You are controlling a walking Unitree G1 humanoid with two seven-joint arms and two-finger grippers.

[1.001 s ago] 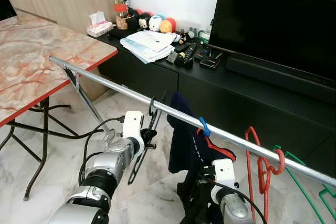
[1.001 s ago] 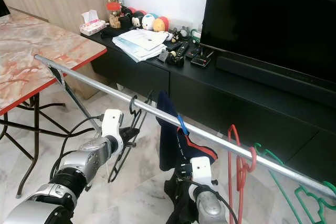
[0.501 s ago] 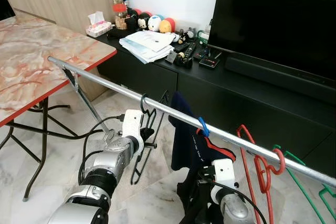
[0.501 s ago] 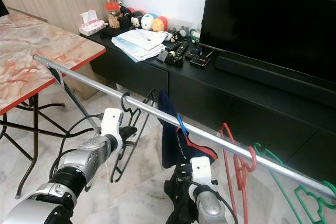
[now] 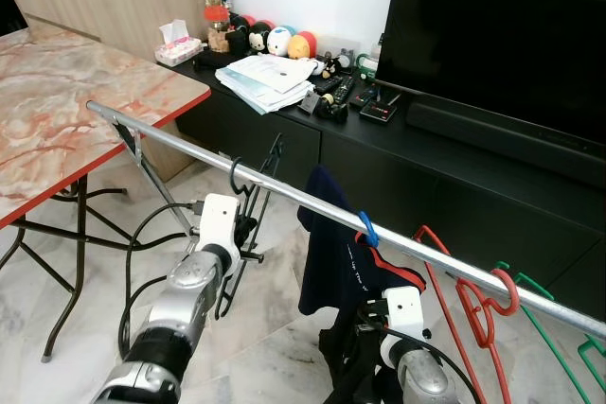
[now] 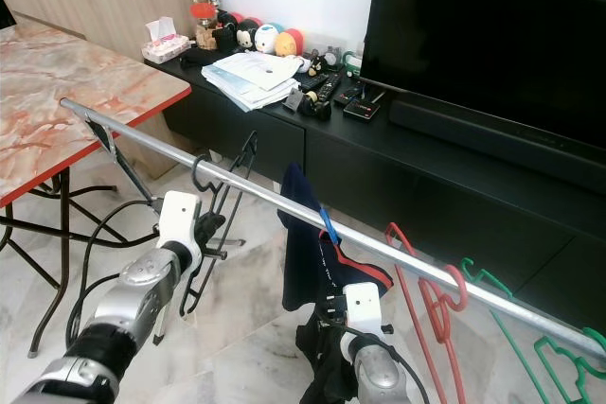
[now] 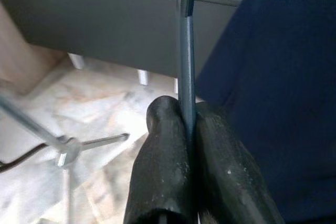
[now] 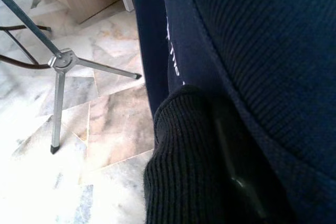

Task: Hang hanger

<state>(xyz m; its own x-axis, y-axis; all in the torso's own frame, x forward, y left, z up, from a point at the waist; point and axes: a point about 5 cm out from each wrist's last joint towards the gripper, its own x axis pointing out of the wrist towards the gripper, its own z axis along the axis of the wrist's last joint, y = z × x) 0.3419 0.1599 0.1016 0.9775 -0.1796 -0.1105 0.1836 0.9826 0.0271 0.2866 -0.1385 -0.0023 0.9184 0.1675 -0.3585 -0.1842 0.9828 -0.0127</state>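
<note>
A silver rail (image 5: 312, 202) slants across the room in front of me. A black wire hanger (image 5: 254, 198) has its hook over the rail left of the middle. My left gripper (image 5: 244, 234) is shut on the hanger's lower wire (image 7: 186, 51), which is pinched between the two fingers (image 7: 163, 171). A navy garment (image 5: 336, 262) hangs from a blue hanger (image 5: 367, 229) on the rail. My right gripper (image 5: 358, 347) is low under it, shut in the bunched cloth, with one finger (image 8: 239, 182) half hidden by a ribbed cuff (image 8: 178, 171).
A red hanger (image 5: 473, 300) and a green hanger (image 5: 554, 314) hang further right on the rail. A marble table (image 5: 57, 120) stands at the left. Behind the rail is a black TV console (image 5: 426, 153) with papers (image 5: 270, 78). The rail's stand leg (image 5: 161, 186) reaches the floor.
My left gripper has slid the black hanger leftward along the rail, away from the navy garment. The red hanger has swung. The right arm has stayed put.
</note>
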